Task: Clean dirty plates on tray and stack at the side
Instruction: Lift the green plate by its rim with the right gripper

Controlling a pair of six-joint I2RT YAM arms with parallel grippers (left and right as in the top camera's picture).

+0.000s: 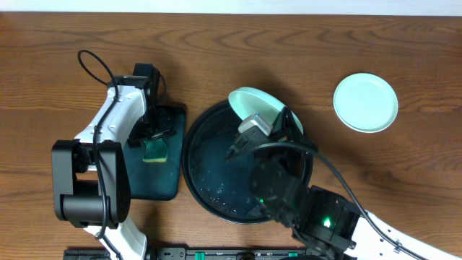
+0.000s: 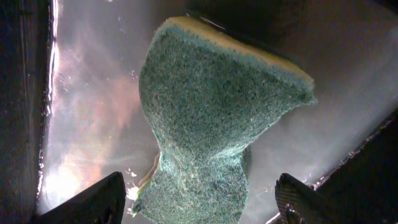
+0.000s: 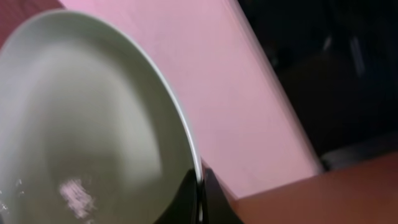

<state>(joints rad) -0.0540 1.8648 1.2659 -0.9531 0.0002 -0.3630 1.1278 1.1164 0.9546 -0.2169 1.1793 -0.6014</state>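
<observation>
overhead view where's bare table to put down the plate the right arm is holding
Bare wood lies between the black tray and the mint plate, and along the top strip above both trays. Crowded: the left, where the left arm covers the green tray, and bottom right under the right arm.

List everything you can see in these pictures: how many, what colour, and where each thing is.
table: one, brown wood grain, under everything.
round tray: one, glossy black, table centre.
rectangular tray: one, dark green, left of the round tray.
sponge: one, green and yellow, lying on the rectangular tray.
mint plate: one, pale mint, flat on the table, right side.
held plate: one, pale mint, tilted above the round tray's far edge.
left hand: one, black, open over the sponge.
right hand: one, black, shut on the held plate's rim.
</observation>
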